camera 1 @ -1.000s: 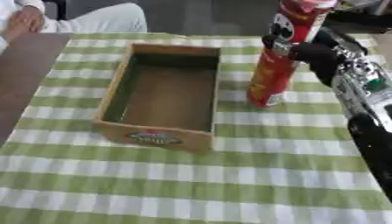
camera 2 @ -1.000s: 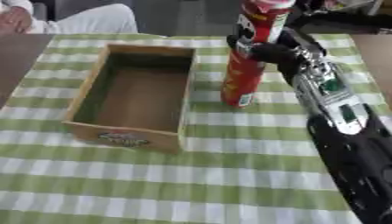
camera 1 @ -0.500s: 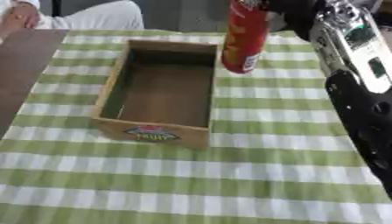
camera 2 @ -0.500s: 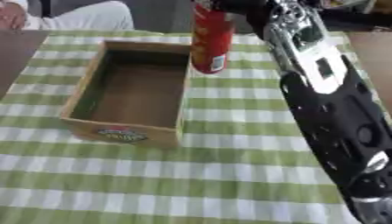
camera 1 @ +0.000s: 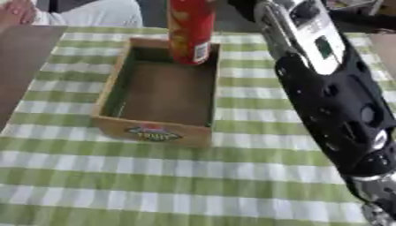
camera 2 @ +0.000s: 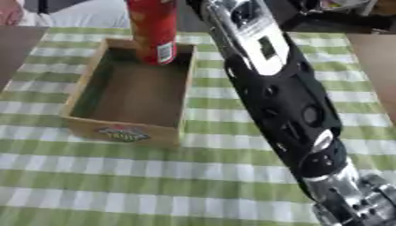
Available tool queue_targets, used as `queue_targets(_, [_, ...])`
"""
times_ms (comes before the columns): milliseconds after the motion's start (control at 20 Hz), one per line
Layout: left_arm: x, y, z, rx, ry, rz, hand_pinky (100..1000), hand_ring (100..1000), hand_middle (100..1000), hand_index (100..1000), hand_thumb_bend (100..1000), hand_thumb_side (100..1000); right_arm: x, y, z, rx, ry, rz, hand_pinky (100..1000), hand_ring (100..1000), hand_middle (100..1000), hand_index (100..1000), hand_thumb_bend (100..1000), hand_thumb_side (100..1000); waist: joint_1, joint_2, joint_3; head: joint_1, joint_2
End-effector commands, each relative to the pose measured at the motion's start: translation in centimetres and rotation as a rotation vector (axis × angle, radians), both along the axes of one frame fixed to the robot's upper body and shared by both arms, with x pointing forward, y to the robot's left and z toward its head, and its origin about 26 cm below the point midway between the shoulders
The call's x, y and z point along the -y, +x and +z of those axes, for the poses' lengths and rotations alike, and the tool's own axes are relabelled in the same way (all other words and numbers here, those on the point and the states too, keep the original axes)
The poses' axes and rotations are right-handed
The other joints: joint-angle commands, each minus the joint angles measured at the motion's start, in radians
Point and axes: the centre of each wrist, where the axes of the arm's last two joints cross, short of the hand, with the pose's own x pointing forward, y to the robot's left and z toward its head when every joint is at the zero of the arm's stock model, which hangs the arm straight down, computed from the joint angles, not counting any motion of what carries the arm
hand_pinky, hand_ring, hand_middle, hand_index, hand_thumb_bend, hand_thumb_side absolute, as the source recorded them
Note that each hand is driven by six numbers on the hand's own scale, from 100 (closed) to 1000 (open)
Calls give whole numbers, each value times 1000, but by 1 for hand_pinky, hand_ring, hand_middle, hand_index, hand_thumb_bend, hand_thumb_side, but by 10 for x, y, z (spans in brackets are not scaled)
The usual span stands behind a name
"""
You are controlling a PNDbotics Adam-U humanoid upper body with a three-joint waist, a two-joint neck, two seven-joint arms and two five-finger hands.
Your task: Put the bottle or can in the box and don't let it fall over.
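Over the far end of the wooden box (camera 1: 158, 95) I am holding the red can (camera 1: 190, 31) upright, its base hanging well above the floor and not yet set down, though my right hand is lying beyond the frame, so I cannot tell its grip.

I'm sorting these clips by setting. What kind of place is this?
Probably a staged tabletop test setup, perhaps in a home or lab: a green checked tablecloth over the table, a single open wooden box on it, and a red can held upright over the box by the robot's right arm.
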Motion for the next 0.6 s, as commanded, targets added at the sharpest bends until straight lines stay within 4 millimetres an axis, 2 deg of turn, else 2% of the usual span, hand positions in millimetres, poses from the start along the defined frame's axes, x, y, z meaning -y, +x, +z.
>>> queue_targets(50, [1,-1,11,42,7,-6,676,702,647,716,300,594,-13,-3,8,36,5,35,985,1000,952,241,100,172,4,-11,13,-28,-13])
queue_targets(300, [2,-1,16,66,-23,6,677,704,649,720,303,593,-27,6,-8,21,-6,47,986,1000,951,243,100,177,3,9,48,-60,-20])
queue_targets(600, [2,0,18,76,-61,43,680,709,654,720,305,592,-31,20,-38,0,-30,3,986,1000,949,261,100,171,5,27,66,-71,-28])
